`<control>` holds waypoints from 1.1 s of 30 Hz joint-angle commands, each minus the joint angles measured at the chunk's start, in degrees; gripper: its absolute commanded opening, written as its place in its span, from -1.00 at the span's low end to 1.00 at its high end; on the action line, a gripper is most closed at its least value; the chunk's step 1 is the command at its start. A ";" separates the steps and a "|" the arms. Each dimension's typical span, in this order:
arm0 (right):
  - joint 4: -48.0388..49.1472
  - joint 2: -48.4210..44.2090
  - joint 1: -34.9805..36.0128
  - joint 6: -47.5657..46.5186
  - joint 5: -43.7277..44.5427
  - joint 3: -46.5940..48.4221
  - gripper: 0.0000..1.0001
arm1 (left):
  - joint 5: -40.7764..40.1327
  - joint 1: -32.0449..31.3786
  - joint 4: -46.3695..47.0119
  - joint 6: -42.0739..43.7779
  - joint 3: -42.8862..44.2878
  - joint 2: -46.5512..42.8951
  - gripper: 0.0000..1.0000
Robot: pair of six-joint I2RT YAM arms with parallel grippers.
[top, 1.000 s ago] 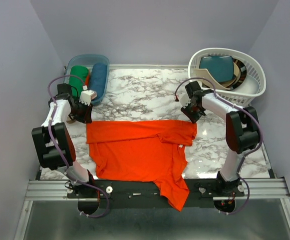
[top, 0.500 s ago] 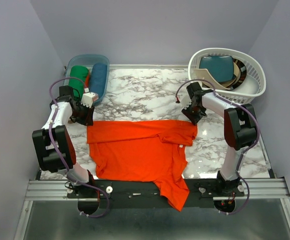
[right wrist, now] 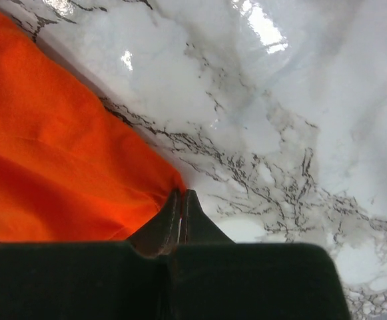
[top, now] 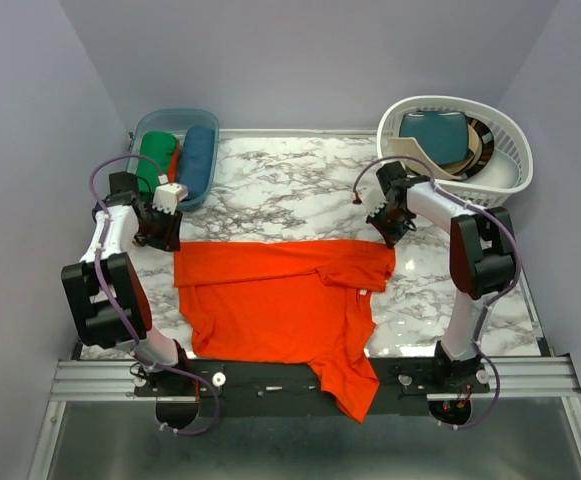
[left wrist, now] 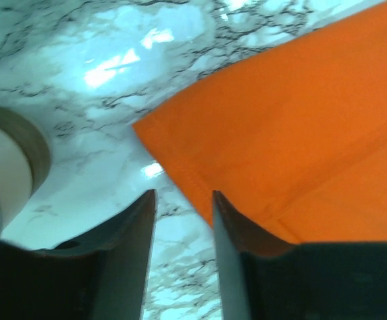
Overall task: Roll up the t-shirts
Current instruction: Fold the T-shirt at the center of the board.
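Observation:
The orange-red t-shirt (top: 280,295) lies flat on the marble table, its top edge folded over and one sleeve hanging over the front edge. My left gripper (top: 166,226) is open at the shirt's top left corner. In the left wrist view its jaws (left wrist: 183,197) frame bare marble, with the shirt's corner (left wrist: 280,133) beside the right finger. My right gripper (top: 390,228) is at the top right corner. In the right wrist view it (right wrist: 182,193) is shut, with the puckered shirt corner (right wrist: 80,167) at its tips. Rolled green (top: 156,155) and blue (top: 198,160) shirts lie in a bin.
A teal bin (top: 213,122) stands at the back left. A white laundry basket (top: 510,150) with clothes stands at the back right. A round tan object (left wrist: 10,160) sits on the table just left of my left gripper.
The left gripper has opened wider. The right gripper has shut at the shirt's corner. The shirt lies as before.

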 commanded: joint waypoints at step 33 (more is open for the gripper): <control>4.66 -7.33 -0.17 0.37 7.33 -4.83 -0.99 | 5.81 3.59 13.80 -8.04 -0.59 13.27 0.03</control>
